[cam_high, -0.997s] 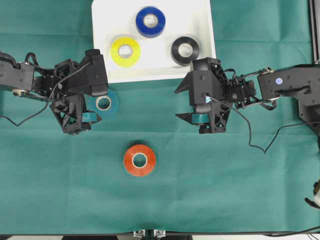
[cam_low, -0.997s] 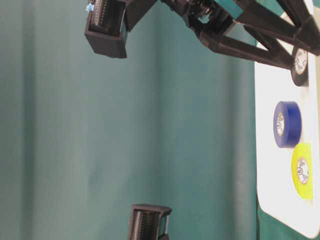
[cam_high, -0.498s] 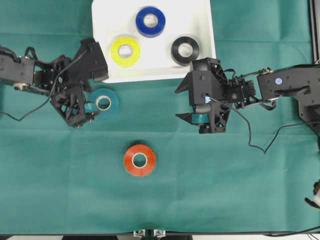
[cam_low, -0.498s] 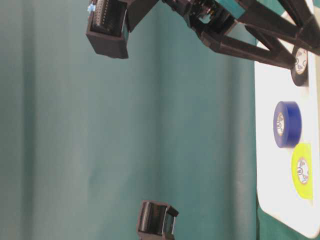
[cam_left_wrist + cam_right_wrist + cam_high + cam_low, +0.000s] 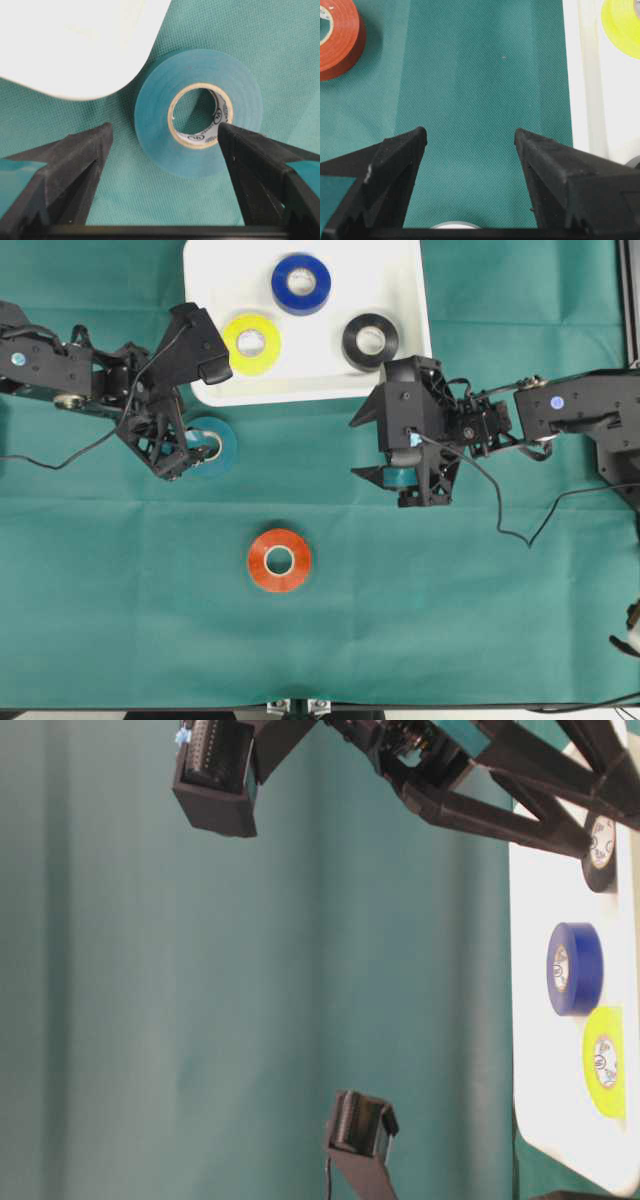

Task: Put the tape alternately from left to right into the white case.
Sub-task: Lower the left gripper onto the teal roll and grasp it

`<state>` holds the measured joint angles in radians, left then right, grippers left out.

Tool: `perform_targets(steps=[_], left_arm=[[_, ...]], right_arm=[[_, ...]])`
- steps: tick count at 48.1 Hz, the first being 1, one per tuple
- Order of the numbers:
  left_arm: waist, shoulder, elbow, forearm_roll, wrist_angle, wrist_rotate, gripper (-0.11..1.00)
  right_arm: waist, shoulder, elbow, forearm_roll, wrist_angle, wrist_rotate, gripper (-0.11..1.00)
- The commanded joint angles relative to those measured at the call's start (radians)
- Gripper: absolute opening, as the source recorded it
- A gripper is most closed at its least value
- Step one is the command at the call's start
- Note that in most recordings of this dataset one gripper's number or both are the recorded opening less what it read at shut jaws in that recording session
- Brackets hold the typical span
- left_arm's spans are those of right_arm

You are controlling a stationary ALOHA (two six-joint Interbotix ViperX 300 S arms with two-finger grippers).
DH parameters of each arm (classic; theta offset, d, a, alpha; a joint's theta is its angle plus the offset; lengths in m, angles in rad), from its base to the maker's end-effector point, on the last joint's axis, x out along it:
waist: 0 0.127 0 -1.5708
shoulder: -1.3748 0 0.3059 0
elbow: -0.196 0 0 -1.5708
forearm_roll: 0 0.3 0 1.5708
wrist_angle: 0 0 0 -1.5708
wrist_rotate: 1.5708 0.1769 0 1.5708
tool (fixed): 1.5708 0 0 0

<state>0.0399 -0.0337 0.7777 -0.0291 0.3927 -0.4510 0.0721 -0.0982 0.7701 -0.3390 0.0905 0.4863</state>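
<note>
The white case [image 5: 400, 270] holds three rolls of tape: blue [image 5: 301, 283], yellow [image 5: 251, 343] and black [image 5: 370, 340]. A teal roll [image 5: 212, 447] lies flat on the cloth just below the case's front left corner. My left gripper [image 5: 190, 450] is open and low at this roll. In the left wrist view the teal roll [image 5: 198, 119] sits just ahead of the open gripper [image 5: 165, 135], untouched. An orange-red roll [image 5: 280, 560] lies further forward. My right gripper [image 5: 470, 135] is open over bare cloth. A sliver of a white roll [image 5: 451, 226] shows beneath it.
Green cloth [image 5: 480, 620] covers the table. The case's rounded corner [image 5: 100, 65] lies close to the teal roll. A loose cable [image 5: 520, 530] trails from the right arm. The orange-red roll [image 5: 335, 35] sits far left in the right wrist view.
My left gripper has moved toward the case and turned, coming down at the teal roll near the case's corner. The right arm and all the rolls have stayed put.
</note>
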Motion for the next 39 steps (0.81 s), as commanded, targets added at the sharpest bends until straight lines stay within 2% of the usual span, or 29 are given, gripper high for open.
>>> perform_targets(steps=[1, 39], left_arm=[[0.002, -0.006, -0.021, 0.003, 0.002, -0.002, 0.77], [0.017, 0.066, -0.049, 0.006, 0.011, 0.0, 0.77]], right_arm=[[0.003, -0.009, -0.009, -0.002, -0.009, -0.002, 0.78], [0.003, 0.008, -0.008, -0.002, -0.02, -0.003, 0.78]])
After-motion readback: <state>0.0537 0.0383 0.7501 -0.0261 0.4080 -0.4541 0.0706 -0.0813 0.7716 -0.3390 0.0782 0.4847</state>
